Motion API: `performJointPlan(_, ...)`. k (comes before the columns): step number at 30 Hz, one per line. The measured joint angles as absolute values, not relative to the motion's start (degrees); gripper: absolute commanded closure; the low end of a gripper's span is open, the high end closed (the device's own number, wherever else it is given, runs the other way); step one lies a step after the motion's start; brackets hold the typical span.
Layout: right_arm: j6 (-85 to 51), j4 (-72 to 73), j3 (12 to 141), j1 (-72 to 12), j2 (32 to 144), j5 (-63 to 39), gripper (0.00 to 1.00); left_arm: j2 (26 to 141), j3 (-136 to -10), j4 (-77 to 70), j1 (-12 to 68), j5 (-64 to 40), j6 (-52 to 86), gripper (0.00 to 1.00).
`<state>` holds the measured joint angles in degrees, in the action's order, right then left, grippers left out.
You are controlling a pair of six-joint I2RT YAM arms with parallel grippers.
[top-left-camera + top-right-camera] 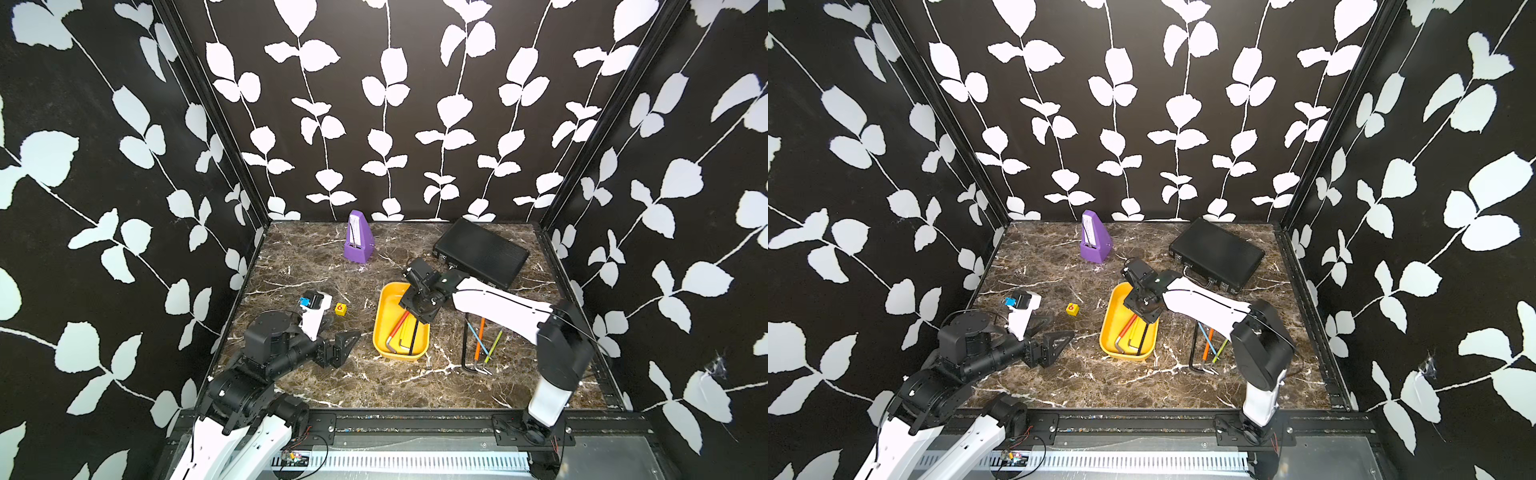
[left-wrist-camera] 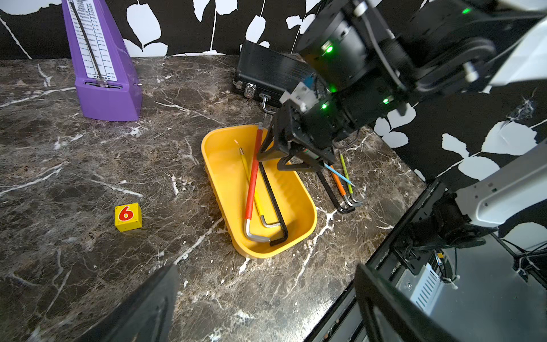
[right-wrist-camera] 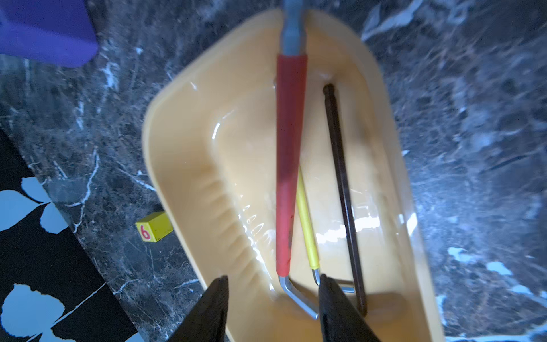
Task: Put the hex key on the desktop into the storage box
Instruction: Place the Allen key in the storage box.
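Observation:
The yellow storage box (image 1: 384,328) (image 2: 219,189) (image 3: 183,165) sits mid-desktop. Three hex keys lie in it: a red-sleeved one (image 1: 400,322) (image 2: 253,183) (image 3: 288,165) whose far end leans on the rim, a yellow one (image 3: 307,234) and a black one (image 2: 273,198) (image 3: 340,177). My right gripper (image 1: 419,309) (image 2: 269,163) (image 3: 273,277) hovers over the box, open, gripping nothing; the red key's bent end lies below the gap. Several hex keys (image 1: 478,340) (image 1: 1206,345) (image 2: 337,183) lie on the desktop right of the box. My left gripper (image 1: 345,328) (image 2: 266,266) rests low at the left, open and empty.
A purple metronome (image 1: 358,239) (image 2: 100,68) stands at the back. A black briefcase (image 1: 480,251) (image 2: 266,68) lies at the back right, behind the right arm. A small yellow cube marked 6 (image 1: 340,308) (image 2: 128,216) sits left of the box.

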<state>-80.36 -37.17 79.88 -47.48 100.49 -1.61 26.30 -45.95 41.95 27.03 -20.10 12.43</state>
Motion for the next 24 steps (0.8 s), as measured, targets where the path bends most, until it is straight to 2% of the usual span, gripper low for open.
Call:
performJointPlan(8, -68.1, -42.8, 79.5, -43.9, 88.4, 7.5, 0.6, 26.3, -46.0, 42.0, 27.0, -20.1, 12.4, 0.07)
performJointPlan(12, -63.7, -44.7, 79.4, -42.3, 87.0, 10.6, 0.63, 26.3, -46.0, 42.0, 27.0, -20.1, 12.4, 0.06)
performJointPlan(15, -62.1, -45.3, 80.0, -42.7, 89.7, 11.0, 0.63, 26.3, -46.0, 42.0, 27.0, -20.1, 12.4, 0.06)
performJointPlan(24, -61.8, -46.4, 89.3, -45.6, 108.0, 11.1, 0.6, 26.3, -46.0, 42.0, 27.0, -20.1, 12.4, 0.06)
